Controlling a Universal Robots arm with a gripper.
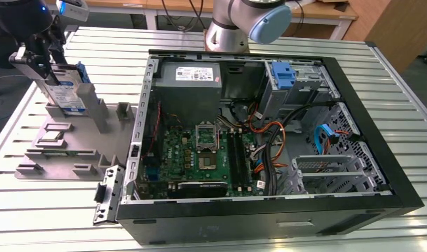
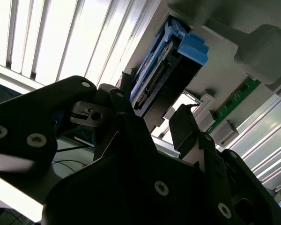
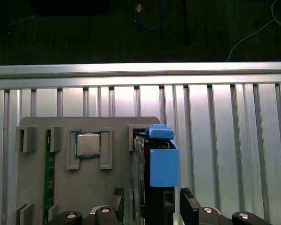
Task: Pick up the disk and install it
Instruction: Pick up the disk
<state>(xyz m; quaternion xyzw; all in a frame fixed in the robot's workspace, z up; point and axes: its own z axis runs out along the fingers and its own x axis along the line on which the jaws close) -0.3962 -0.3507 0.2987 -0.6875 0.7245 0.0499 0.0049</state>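
Arm is at the upper left of the exterior view. The gripper (image 3: 153,196) is over the disk (image 1: 64,93), which stands on edge in the grey holder (image 1: 94,139) on the table (image 1: 31,220). Jaws sit either side of it, can't tell if they're clamped. My read: bear squarely on the flat faces, not the blue frame. Draw straight up the slot with no tilt against the holder's posts.

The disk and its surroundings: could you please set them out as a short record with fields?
disk: upright in the grey fixture, blue carrier frame on it
gripper: at the disk, straddling it
computer case: open, motherboard exposed
grey fixture: on the slatted table, at the exterior view's left of the computer case
processor chip: in a fixture recess beside the disk
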